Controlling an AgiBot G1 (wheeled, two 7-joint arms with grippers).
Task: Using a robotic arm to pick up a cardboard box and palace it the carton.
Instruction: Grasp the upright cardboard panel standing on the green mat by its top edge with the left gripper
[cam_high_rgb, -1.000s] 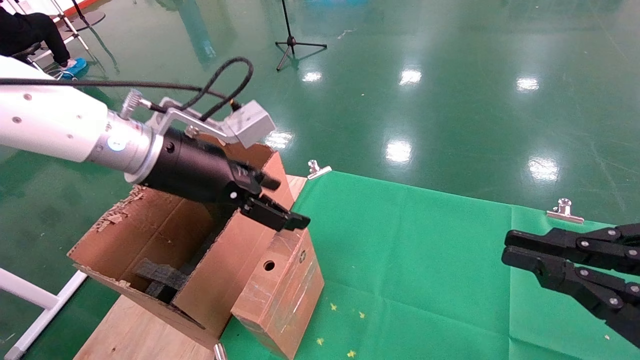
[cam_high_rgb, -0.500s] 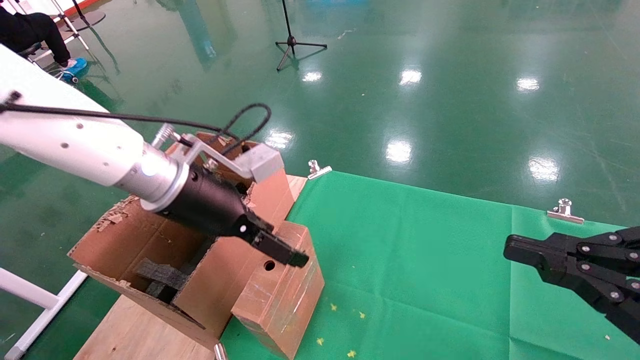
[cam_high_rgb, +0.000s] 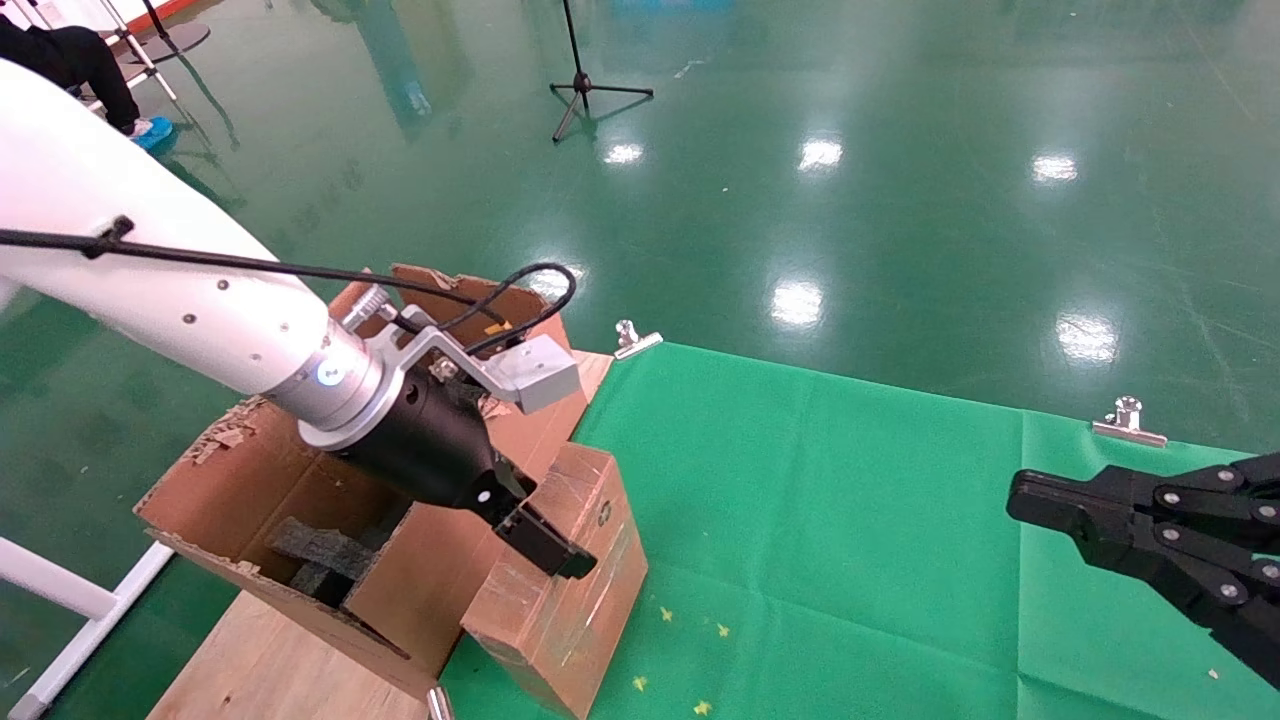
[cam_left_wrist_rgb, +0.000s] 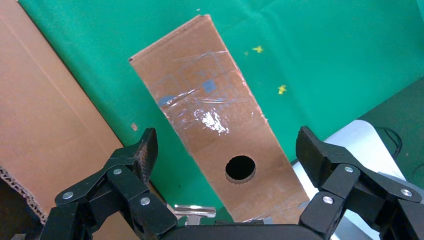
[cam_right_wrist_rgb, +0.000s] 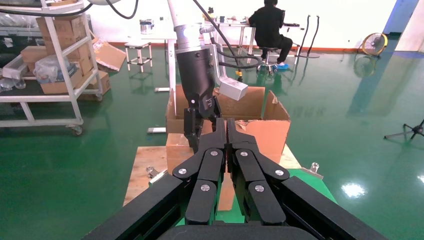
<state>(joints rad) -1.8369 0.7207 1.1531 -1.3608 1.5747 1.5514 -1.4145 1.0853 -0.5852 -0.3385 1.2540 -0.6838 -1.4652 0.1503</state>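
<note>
The small brown cardboard box, taped and with a round hole in its top face, stands on end on the green cloth beside the carton. The large carton has torn flaps and black foam inside. My left gripper, on the white robotic arm, is open just above the box's top. In the left wrist view the gripper straddles the box with a gap on each side. My right gripper is shut and empty, hovering over the cloth at the right; its own view shows it shut.
The carton rests on a wooden board at the table's left end. Green cloth is held by metal clips. A tripod stand and a seated person are on the floor beyond.
My left gripper has come down from above the carton's flap to just over the box's top. The right gripper has hardly moved.
</note>
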